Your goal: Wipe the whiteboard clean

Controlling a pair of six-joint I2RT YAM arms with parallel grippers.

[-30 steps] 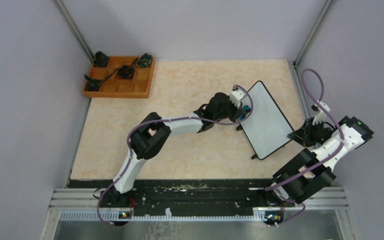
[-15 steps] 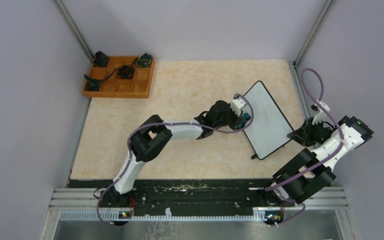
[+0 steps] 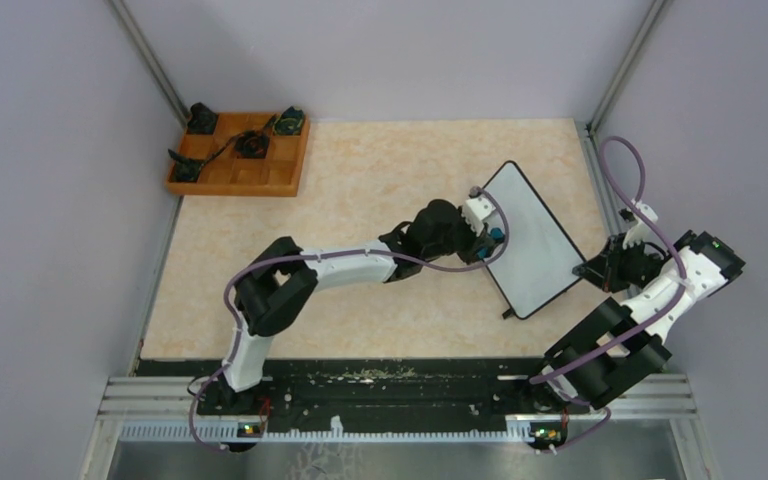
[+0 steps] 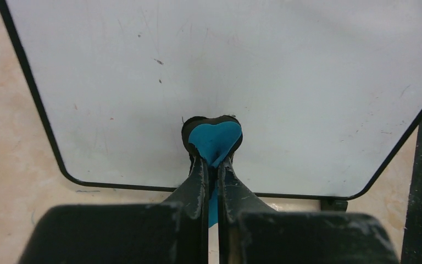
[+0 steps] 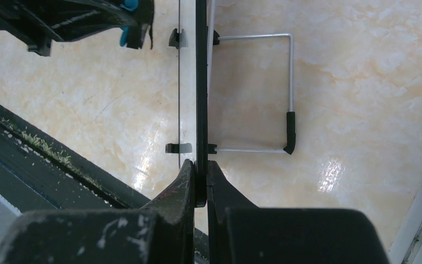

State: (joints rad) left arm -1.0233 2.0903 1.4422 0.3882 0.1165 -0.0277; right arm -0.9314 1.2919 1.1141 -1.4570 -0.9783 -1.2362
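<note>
left gripper (image 3: 488, 240), seen from above, sits at the left edge of the whiteboard (image 3: 538, 238). the board stands on the right part of the table (image 3: 360, 190), and the right gripper (image 3: 594, 269) meets its opposite edge. from the left wrist, the fingers are pinched tight on a blue eraser (image 4: 214, 140) whose tip is against the white face near the lower frame. from the right wrist, the fingers are clamped on the board's thin black edge, and its wire stand (image 5: 289, 82) rests on the table behind.

The whiteboard (image 3: 535, 240) stands on the table (image 3: 380, 180) between the left gripper (image 3: 488, 240), holding the eraser (image 4: 214, 140), and the right gripper (image 5: 199, 168).
</note>
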